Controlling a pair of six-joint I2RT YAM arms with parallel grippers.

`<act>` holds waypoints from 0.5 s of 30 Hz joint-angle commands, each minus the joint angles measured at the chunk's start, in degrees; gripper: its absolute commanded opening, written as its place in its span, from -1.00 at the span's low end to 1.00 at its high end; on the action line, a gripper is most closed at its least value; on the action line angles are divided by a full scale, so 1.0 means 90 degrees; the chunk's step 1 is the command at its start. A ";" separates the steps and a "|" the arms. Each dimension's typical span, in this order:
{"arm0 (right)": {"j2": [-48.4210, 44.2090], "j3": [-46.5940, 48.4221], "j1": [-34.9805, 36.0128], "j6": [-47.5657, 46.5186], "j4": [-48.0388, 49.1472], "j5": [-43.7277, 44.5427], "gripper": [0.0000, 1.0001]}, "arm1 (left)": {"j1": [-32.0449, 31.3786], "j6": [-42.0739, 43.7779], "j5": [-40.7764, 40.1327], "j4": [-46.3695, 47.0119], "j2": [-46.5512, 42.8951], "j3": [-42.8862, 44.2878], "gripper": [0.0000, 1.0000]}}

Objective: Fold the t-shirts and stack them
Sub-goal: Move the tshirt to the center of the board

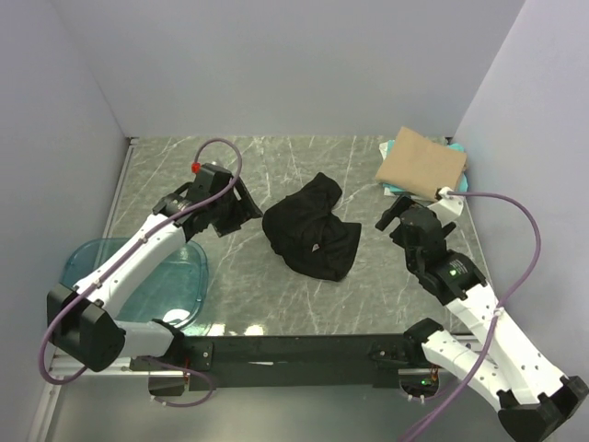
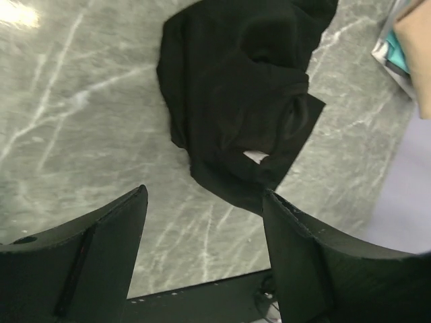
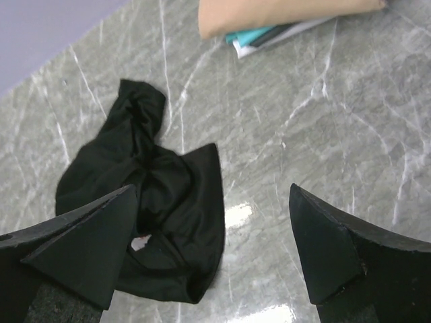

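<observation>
Top external: crumpled black fabric t-shirt [image 1: 311,230] lies mid-frame on grey marbled surface [image 1: 276,304]. Left hand [image 1: 247,210] and right hand [image 1: 388,217] flank it, released.

Soft, even overhead light fills the booth, throwing white glare off the polished marble table [image 3: 337,134] between the right gripper's [image 3: 213,186] jaws, while the black t-shirt [image 3: 155,175] just ahead of them swallows nearly all detail.

You get only slivers of the lower shirts [image 3: 259,35] beneath the tan shirt [image 3: 283,12] — itself cut off by the top edge.
</observation>
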 commanded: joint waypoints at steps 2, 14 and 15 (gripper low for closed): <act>0.0418 -0.0047 -0.0053 -0.0003 0.0181 -0.0199 1.00 | -0.0013 0.0445 -0.0147 0.0088 0.0022 0.0216 0.49; 0.2312 0.0031 -0.0062 -0.0941 0.1704 -0.3022 0.85 | -0.0091 0.0445 0.0889 0.0899 0.1058 0.0294 0.49; 0.2498 0.0206 -0.0063 -0.1028 0.1830 -0.3061 0.84 | -0.0091 0.0397 0.0890 0.0909 0.1029 0.0255 0.48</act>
